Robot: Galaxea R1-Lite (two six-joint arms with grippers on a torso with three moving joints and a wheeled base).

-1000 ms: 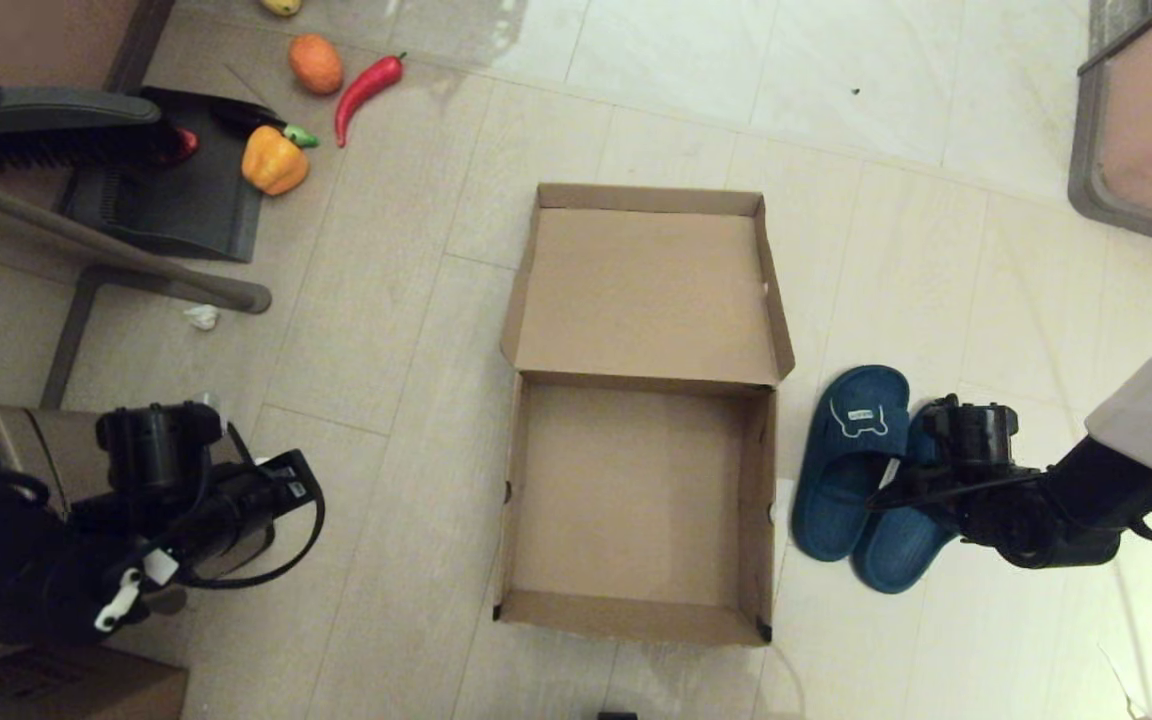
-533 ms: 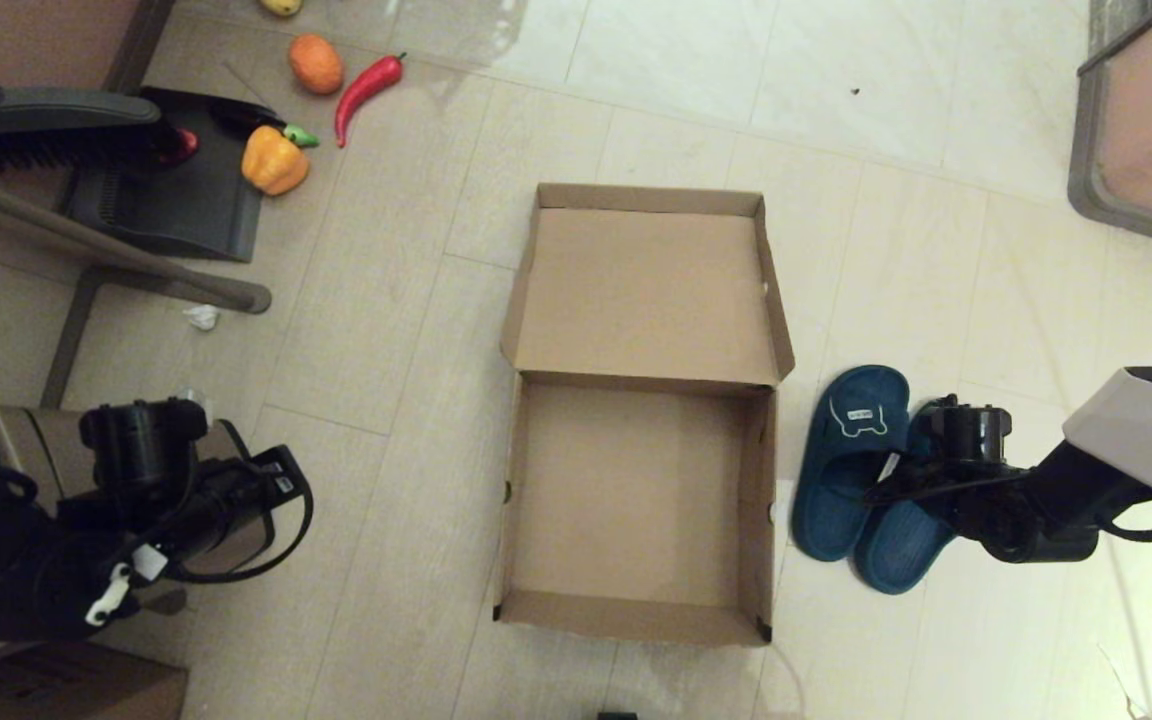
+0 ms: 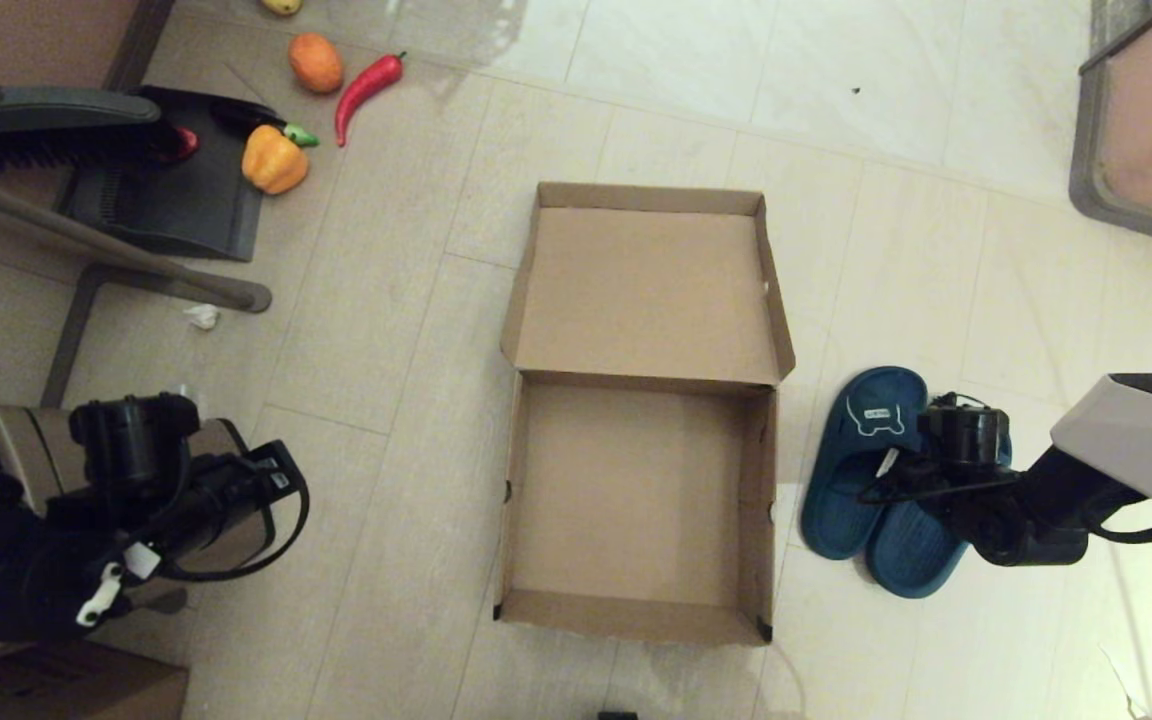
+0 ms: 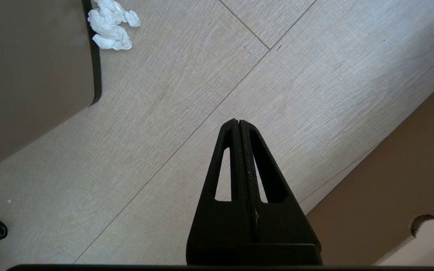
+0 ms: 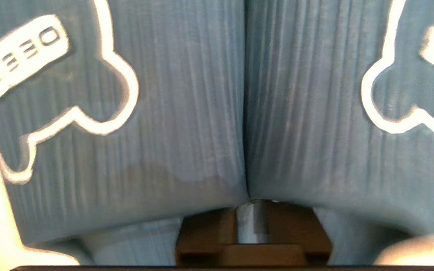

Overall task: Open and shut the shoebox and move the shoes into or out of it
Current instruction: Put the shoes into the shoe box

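The brown cardboard shoebox point(image 3: 762, 500) stands open and empty in the middle of the floor, its lid point(image 3: 646, 290) folded back flat on the far side. The two dark teal shoes point(image 3: 848, 480) lie side by side just right of the box. My right gripper point(image 3: 904, 472) is down on them. In the right wrist view the two ribbed straps point(image 5: 171, 98) are pressed together along their inner edges, with the fingers hidden beneath them. My left gripper point(image 4: 239, 122) hangs shut and empty over bare floor, far left of the box.
A brown bin point(image 3: 11, 440) sits under my left arm. A dustpan point(image 3: 176, 200), brush, yellow pepper point(image 3: 274, 160), red chili point(image 3: 366, 85) and orange point(image 3: 315, 63) lie at the far left. A crumpled tissue point(image 3: 202, 316) lies by a metal leg. Furniture point(image 3: 1146, 130) stands far right.
Both shoes have shifted slightly to the right, away from the box. The left arm has drawn back a little to the left.
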